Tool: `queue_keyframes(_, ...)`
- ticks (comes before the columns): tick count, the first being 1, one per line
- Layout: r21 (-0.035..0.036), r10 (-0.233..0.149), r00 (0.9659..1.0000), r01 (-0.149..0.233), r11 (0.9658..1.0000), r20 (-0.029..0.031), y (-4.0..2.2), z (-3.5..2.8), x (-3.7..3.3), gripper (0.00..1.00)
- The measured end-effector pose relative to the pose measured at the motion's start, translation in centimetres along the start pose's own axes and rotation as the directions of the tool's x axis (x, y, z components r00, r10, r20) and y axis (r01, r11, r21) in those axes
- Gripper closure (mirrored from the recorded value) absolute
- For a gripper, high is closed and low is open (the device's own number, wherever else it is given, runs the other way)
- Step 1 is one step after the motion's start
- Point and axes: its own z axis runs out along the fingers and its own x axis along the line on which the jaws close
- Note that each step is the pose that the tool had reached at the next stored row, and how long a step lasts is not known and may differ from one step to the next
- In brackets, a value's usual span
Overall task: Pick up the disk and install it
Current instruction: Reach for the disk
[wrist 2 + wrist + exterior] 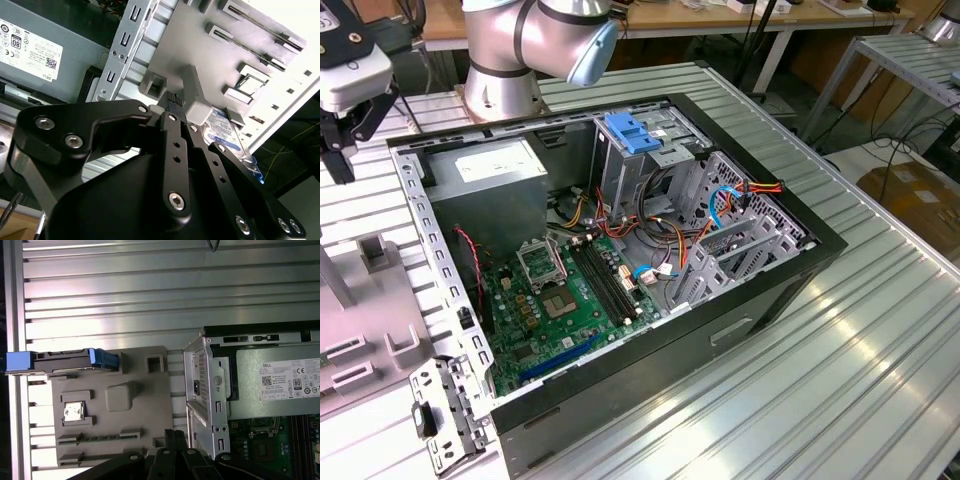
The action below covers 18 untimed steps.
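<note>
The disk (60, 361) stands on edge in a slot of a grey plastic fixture (131, 392); it has a dark body with light-blue carrier ends. In the second wrist view the disk (225, 131) shows its labelled face behind the fingers. My gripper (173, 436) hovers over the fixture's other edge, apart from the disk, shut with nothing between its black fingertips (172, 98). In the exterior view the gripper (342, 160) hangs above the fixture (360, 300), at the exterior view's left of the open computer case (800, 262).
Inside the case are a green motherboard (565, 295), a grey power supply (490, 165), cables and a metal drive cage topped by a blue latch piece (633, 133). A loose metal bracket (445, 415) lies beside the case. The arm's base (505, 60) stands behind it on the ribbed aluminium table (860, 370).
</note>
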Motion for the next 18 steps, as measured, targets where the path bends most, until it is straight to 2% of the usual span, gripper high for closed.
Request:
queue_keyframes(11, 0.0000, 0.000, 1.0000, 0.000, 1.0000, 0.0001, -0.07, -0.01, 0.89, 0.89)
queue_keyframes(18, 0.0000, 0.000, 1.0000, 0.000, 1.0000, 0.0000, -0.13, -0.01, 1.70, 0.89)
